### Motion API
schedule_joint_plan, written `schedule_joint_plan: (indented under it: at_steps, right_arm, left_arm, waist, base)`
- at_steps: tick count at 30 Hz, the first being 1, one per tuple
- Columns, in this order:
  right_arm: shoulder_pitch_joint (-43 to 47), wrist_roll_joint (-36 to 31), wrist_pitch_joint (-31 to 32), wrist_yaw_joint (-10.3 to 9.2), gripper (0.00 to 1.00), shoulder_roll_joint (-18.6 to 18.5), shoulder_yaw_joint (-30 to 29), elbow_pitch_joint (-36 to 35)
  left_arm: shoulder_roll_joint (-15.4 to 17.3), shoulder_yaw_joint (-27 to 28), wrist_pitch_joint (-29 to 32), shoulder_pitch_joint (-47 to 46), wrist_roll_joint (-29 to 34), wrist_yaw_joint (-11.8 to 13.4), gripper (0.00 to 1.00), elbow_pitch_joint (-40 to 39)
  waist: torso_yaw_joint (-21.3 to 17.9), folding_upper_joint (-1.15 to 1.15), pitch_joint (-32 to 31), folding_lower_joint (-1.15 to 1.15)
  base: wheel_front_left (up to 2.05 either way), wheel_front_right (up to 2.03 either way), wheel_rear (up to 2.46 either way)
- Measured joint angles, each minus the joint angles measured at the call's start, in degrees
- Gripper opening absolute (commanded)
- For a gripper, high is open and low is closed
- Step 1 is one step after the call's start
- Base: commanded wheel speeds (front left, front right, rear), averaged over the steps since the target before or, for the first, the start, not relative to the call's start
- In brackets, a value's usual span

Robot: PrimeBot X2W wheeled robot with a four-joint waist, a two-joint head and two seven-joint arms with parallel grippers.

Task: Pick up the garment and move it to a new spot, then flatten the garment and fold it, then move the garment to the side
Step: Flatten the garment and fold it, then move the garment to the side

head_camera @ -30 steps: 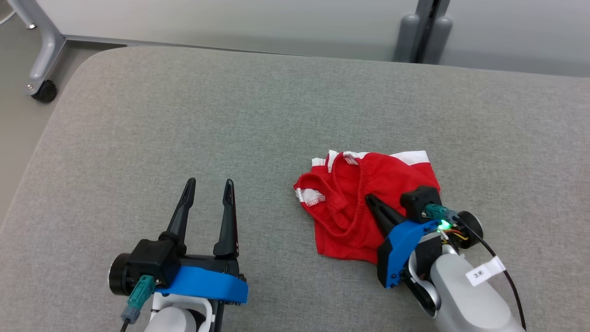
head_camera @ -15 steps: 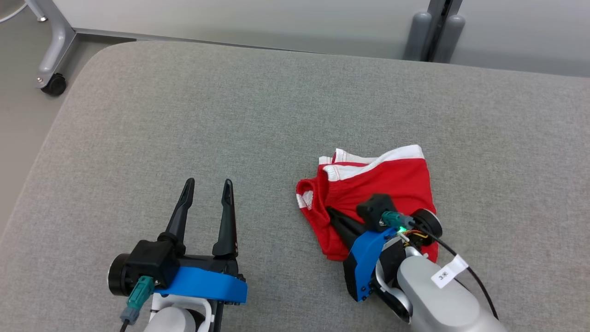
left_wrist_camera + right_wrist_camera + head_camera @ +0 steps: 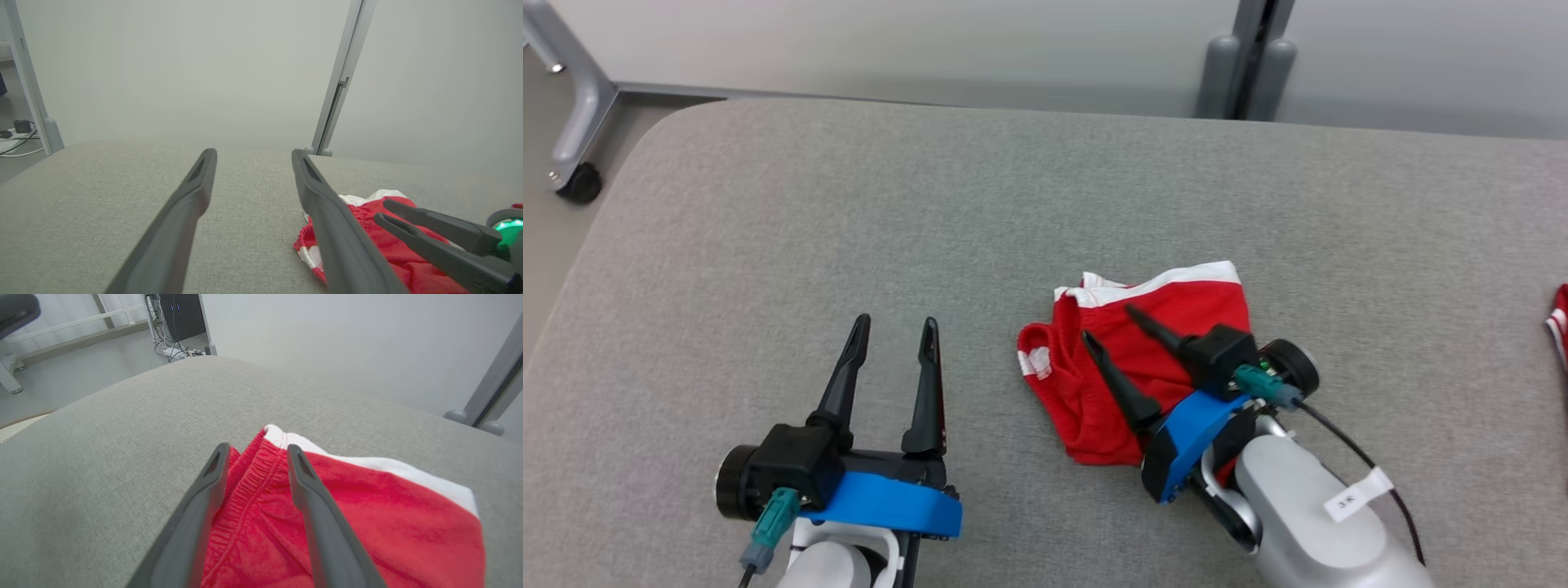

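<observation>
The folded red garment [image 3: 1201, 306] lies right of centre on the grey counter [image 3: 931, 204]; the right gripper [image 3: 1107, 322] sits over it, fingers partly spread, apparently holding nothing, though tip contact with the cloth is unclear. The left gripper [image 3: 895, 320] hovers well apart, fingers fully spread and empty. To move the garment aside well, the fingers should pinch every layer at one edge and drag low.

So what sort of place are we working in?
Probably a lab or office test bay: grey padded table, wheeled frame leg, partition panels, and a computer tower with cables on the floor.
</observation>
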Motion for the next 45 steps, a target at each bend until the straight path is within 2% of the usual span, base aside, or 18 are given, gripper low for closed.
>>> schedule_joint_plan:
  at_steps: [4,10,15,18,27,36,45]
  right_arm:
    - [1.8,-2.6,-1.4,0.0,1.0,0.0,-6.2,-3.2]
    - [8.2,-6.6,-2.3,0.0,1.0,0.0,-18.9,-10.1]
    - [15.4,-6.9,-2.5,0.0,1.0,0.0,-28.4,-17.0]
    - [19.5,-6.9,-2.5,0.0,1.0,-0.1,-32.0,-20.6]
    - [25.8,-5.9,-2.6,0.0,1.0,0.0,-32.9,-25.5]
    - [26.0,-5.7,-2.6,0.0,1.0,0.0,-32.9,-25.4]
    - [26.0,-5.9,-2.6,0.0,1.0,0.0,-32.4,-24.4]
  left_arm:
    - [-0.3,-0.9,-0.1,-1.1,0.1,-1.1,1.0,0.1]
    - [-2.1,-0.7,-0.7,-1.1,0.4,-2.1,1.0,2.4]
    - [-2.5,2.7,-0.8,0.4,2.2,-2.0,1.0,3.8]
    - [-2.7,5.2,-0.8,2.9,2.8,-1.7,1.0,4.4]
    - [-3.7,11.5,-0.8,8.6,4.6,-2.2,1.0,5.4]
    - [-4.9,13.3,-0.8,9.1,6.6,-4.3,1.0,6.8]
    - [-5.8,14.0,-0.8,9.1,7.9,-5.2,1.0,7.4]
  waist:
    - [-1.6,0.0,-1.0,0.0]
    - [-3.8,0.0,-2.7,0.0]
    - [-5.3,0.0,-3.9,0.0]
    - [-6.1,0.0,-4.5,0.0]
    - [-8.3,0.0,-5.2,0.0]
    - [-8.2,0.0,-5.5,0.0]
    - [-8.0,0.0,-5.9,0.0]
  base:
    - [0.0,0.0,0.0]
    - [0.0,0.0,0.0]
    - [0.0,0.0,0.0]
    - [0.0,0.0,0.0]
    - [0.0,0.0,0.0]
    - [0.0,0.0,0.0]
    - [0.0,0.0,0.0]
